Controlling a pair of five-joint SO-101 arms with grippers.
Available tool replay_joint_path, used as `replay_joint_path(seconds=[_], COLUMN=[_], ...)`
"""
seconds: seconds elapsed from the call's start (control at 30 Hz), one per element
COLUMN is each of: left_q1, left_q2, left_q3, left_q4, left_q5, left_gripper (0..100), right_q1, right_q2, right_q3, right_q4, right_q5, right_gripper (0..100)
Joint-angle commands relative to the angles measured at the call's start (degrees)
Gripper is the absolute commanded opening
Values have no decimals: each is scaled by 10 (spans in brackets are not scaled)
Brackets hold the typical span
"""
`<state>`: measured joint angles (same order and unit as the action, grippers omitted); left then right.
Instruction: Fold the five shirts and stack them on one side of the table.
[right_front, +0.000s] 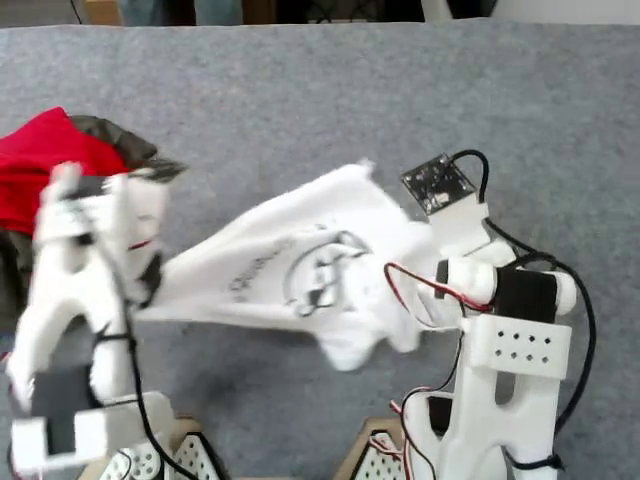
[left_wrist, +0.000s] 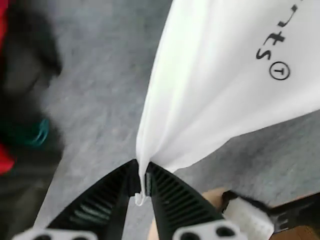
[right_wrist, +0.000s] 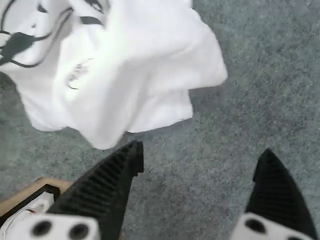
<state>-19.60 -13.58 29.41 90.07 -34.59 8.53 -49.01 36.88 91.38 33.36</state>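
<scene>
The left gripper (left_wrist: 142, 176) is clamped tight on a bunched edge of the white shirt (right_front: 300, 265), which stretches across mid-table towards the right arm. The right gripper (right_wrist: 202, 150) gapes wide over bare grey table (right_front: 330, 90), just beside the shirt's crumpled end. A red shirt (right_front: 40, 160) lies heaped at the left edge, with plenty of open cloth beyond on the far side.

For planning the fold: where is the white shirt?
High view: the white shirt spans mid-table between the arms, one edge pinched in the left gripper, near the red garment.
</scene>
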Motion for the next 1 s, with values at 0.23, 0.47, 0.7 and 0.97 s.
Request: replay_joint_path(seconds=[0.23,0.47,0.7,0.97], left_q1=[-261,-289,-289,-145], left_q2=[-91,-97,-96,-91], left_q3=[-8,-42,-195,-254], left_q4=[104,105,105,103], left_q5=[-216,-142,18,193], left_gripper=[30,238,296,296], right_q1=[4,4,3,-11], right_q2=[-1,-1,0,49], right_q3=[67,113,144,233], right_q4=[-107,-113,-127,-232], right_q5=[0,3,-1,-45], right_gripper=[347,18,171,231])
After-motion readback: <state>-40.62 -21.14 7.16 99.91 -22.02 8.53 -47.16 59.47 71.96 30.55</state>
